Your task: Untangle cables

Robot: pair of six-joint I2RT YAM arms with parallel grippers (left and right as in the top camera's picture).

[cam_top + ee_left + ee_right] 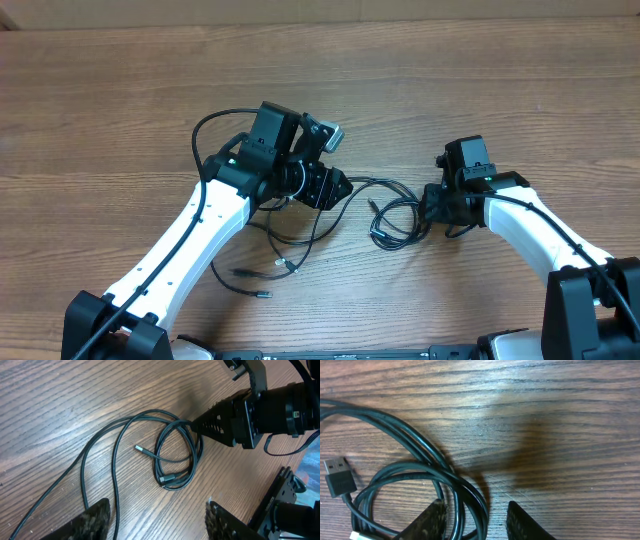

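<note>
1 tangle of cables (381, 237) runs left-right; left gripper (157, 505) released, right gripper (476, 506) straddles a loop, grip unclear.

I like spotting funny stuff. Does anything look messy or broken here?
Only the cables: thin black cords looped over each other in a tangle on the table, between the left gripper and right gripper. Nothing looks broken or spilled.

Overhead: looked down at a slant on desk (120, 90) from high up, whole scene in frame. Left wrist: sat high, faced across desk toward right jaws, left jaws at bottom edge. Right wrist: nearest, angled down at desk. All 3 views shared coiled cables (380, 235).
</note>
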